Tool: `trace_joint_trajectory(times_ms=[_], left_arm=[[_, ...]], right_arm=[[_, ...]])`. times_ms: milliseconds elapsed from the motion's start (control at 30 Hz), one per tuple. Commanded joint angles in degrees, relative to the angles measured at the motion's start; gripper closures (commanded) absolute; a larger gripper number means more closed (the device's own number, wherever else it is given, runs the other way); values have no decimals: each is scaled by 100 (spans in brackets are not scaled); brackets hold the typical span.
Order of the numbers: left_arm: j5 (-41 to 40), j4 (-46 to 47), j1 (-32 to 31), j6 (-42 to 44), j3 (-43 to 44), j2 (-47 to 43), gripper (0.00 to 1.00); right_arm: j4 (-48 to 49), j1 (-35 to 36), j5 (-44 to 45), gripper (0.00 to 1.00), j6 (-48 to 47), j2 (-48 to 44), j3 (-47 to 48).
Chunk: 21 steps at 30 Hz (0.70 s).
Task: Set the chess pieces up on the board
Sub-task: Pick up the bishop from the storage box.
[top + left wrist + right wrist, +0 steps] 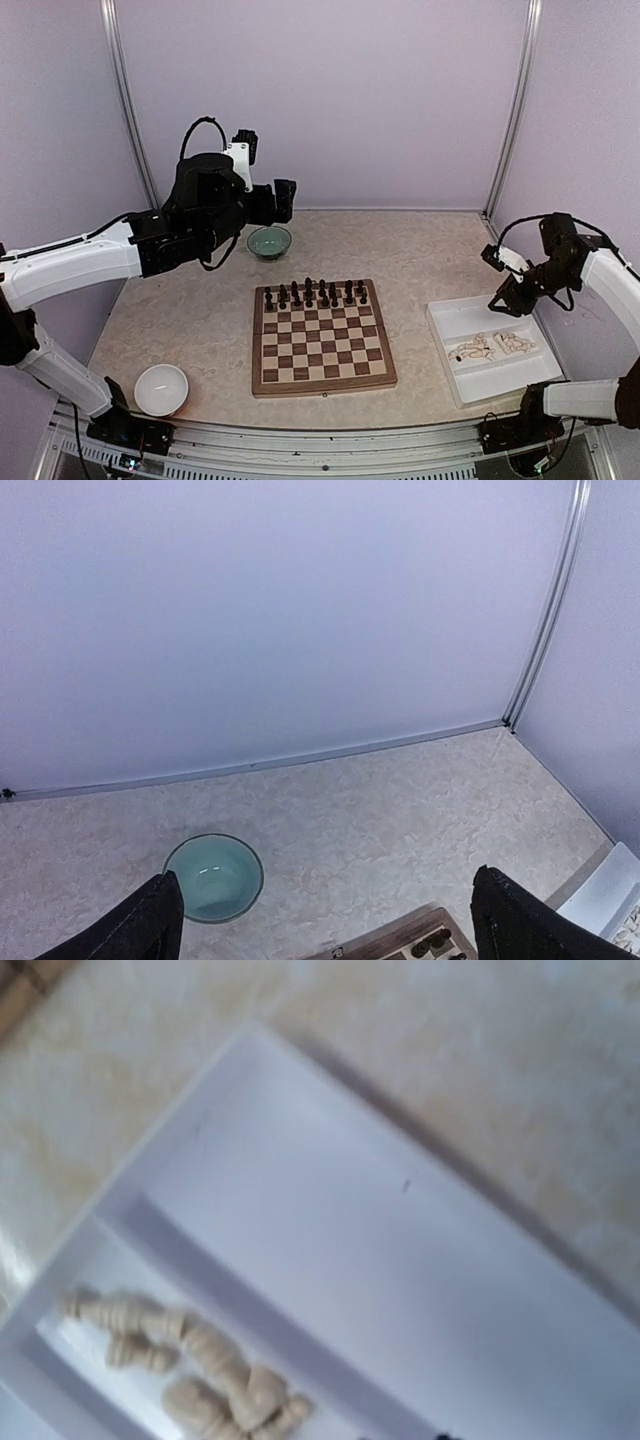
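The board [322, 337] lies mid-table, with dark brown chessmen [314, 293] standing on its two far rows. Its far corner also shows in the left wrist view [415, 940]. The cream chess pieces [490, 347] lie in a heap in the middle compartment of a white tray [460, 322]; they also show in the right wrist view [200, 1365]. My left gripper [284, 201] is raised above the table's far left with its fingers [150, 925] wide apart and empty. My right gripper [506, 302] hovers over the tray's far compartment [350, 1240]; its fingers hardly show.
A teal bowl [269, 241] sits beyond the board's far left corner, below my left gripper, and also shows in the left wrist view [213, 877]. A white bowl [161, 389] stands at the near left edge. Walls enclose the table at the back and sides.
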Motion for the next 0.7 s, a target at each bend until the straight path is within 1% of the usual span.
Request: trace_joint_trajectory(times_ms=[0, 33, 100, 200, 300, 400, 533, 667], left_arm=[[831, -500, 258, -57, 488, 283, 1], [849, -453, 252, -41, 424, 277, 1], [1157, -236, 296, 168, 131, 176, 1], [1449, 22, 457, 184, -363, -113, 1], [1425, 79, 475, 271, -659, -240, 1], [1705, 10, 475, 270, -599, -184, 3], [2056, -110, 582, 127, -451, 23, 5], [2155, -121, 603, 75, -393, 165, 6]], right_arm=[[-179, -74, 384, 53, -448, -170, -470], [-154, -72, 433, 55, -504, -188, -576], [-131, -71, 484, 57, -662, -238, -789], [-104, -72, 560, 59, -831, -307, -1059], [33, -71, 839, 61, -925, -277, -1303], [201, -69, 924, 61, -944, -212, -1394], [377, -71, 782, 62, -871, 22, -1251], [508, -54, 567, 64, -871, 201, -1133]])
